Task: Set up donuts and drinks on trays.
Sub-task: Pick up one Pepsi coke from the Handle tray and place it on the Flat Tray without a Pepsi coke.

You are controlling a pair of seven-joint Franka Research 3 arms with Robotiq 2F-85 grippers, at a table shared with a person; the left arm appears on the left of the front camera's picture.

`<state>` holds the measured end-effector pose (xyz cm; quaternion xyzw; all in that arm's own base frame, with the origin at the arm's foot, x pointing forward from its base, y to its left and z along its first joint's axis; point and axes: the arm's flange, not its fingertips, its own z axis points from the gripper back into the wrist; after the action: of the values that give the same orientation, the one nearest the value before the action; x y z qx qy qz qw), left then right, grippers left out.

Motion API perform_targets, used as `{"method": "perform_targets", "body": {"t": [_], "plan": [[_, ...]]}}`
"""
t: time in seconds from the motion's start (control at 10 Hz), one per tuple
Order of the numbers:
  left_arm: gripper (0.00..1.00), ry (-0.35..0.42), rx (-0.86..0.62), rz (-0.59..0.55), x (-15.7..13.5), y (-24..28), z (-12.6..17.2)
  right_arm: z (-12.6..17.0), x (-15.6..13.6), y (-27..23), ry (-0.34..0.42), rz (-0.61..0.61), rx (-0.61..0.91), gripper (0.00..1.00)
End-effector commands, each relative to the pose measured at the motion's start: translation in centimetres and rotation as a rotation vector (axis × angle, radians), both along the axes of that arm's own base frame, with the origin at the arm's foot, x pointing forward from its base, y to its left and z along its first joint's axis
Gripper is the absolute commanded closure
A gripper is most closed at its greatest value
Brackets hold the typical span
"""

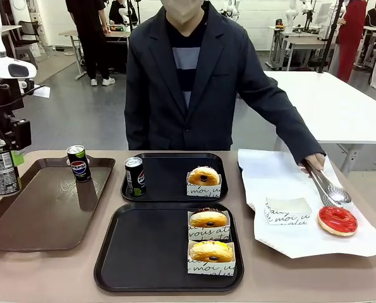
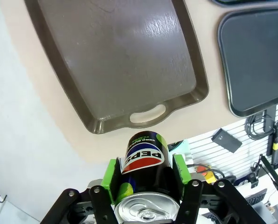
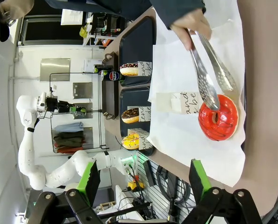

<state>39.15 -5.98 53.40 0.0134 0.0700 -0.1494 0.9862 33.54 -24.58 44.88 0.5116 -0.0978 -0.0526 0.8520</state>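
Green-padded left gripper [image 2: 146, 186] clamps a glossy cylindrical Pepsi can [image 2: 145, 175] above the brown tray [image 2: 115, 60]; right gripper [image 3: 143, 182] jaws apart.

White arm [image 3: 45, 172], black hand [image 2: 146, 186] with green pads; person [image 1: 194, 82] in dark blazer, striped top

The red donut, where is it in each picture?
Front view: red donut at the right, on the white paper, just under the person's tongs.
Left wrist view: not in it.
Right wrist view: right of the middle, with the tongs touching it.
Shared landmark: the white paper under it.
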Motion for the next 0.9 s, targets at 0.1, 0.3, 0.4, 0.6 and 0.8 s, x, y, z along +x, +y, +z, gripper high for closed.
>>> {"method": "perform_targets", "body": {"t": [0.1,0.3,0.4,0.6,0.8], "plan": [[0.43,0.065,0.038,-0.174,0.4,-7.3,-0.5,0.1,-0.1,0.0,-0.002,0.002,0.006,0.0],[0.43,0.082,0.076,-0.252,0.3,-12.4,-1.8,0.1,-0.1,0.0,-0.002,0.002,0.006,0.0],[0.43,0.088,0.079,-0.281,0.7,-14.4,-2.2,0.1,-0.1,0.0,-0.002,0.002,0.006,0.0],[0.43,0.068,0.041,-0.341,1.6,-18.1,-2.7,0.1,-0.1,0.0,-0.002,0.002,0.006,0.0],[0.43,0.055,0.012,-0.383,1.1,-21.3,-3.6,0.1,-0.1,0.0,-0.002,0.002,0.006,0.0]]}}
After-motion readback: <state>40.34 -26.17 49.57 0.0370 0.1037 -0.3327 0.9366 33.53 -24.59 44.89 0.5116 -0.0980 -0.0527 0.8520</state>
